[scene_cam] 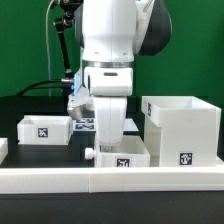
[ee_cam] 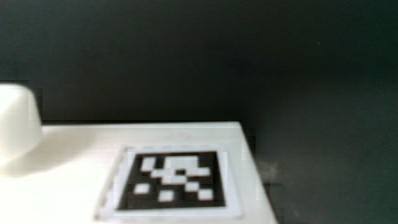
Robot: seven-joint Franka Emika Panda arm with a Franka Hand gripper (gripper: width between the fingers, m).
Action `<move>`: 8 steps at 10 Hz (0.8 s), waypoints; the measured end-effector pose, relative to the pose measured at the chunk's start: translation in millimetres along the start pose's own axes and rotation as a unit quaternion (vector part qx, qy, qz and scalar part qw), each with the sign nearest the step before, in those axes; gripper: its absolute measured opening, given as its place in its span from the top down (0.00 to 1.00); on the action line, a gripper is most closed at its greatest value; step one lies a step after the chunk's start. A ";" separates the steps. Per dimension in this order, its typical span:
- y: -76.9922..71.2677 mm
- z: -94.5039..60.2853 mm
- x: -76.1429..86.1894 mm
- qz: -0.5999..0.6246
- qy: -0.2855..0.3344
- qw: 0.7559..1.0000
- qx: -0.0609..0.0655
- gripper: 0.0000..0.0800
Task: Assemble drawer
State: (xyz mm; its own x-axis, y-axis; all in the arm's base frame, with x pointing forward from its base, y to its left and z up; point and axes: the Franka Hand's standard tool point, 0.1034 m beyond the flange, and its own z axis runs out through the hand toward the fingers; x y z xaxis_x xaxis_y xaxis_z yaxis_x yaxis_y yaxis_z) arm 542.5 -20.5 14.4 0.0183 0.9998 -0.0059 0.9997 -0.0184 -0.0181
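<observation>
Now claw (scene_cam: pixel 107 140) low at small tray (scene_cam: pixel 130 153), surface (scene_cam: pixel 15 110) front edge. Second tray (scene_cam: pixel 45 128) toward exterior view's left, housing (scene_cam: pixel 180 128) right. Claw grip: cannot tell.

wrist view: blurred | tray (ee_cam: pixel 71 150): cut off by edges | hand (scene_cam: pixel 108 138): fingertips hidden

We see a blurred white panel (ee_cam: pixel 71 150) carrying one black-and-white square marker (ee_cam: pixel 173 182), set against a dark table (ee_cam: pixel 214 60). Taking the marker as the dial's centre and the open table as twelve o'clock, a rounded white shape (ee_cam: pixel 15 125) stands at about ten o'clock, overlapping the panel's edge. We cannot tell what that shape is. Dark table also shows at three o'clock.
</observation>
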 end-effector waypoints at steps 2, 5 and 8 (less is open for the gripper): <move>0.3 -2.3 1.4 -0.011 0.000 1.000 -0.003 0.95; 0.9 -1.0 0.4 -0.017 0.000 1.000 -0.010 0.95; 1.5 -0.3 4.2 -0.016 0.002 1.000 -0.021 0.95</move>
State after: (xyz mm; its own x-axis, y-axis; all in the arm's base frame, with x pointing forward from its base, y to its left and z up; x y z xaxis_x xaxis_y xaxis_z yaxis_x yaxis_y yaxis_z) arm 544.1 -16.4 14.7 -0.0129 0.9999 -0.0025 0.9996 0.0130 0.0235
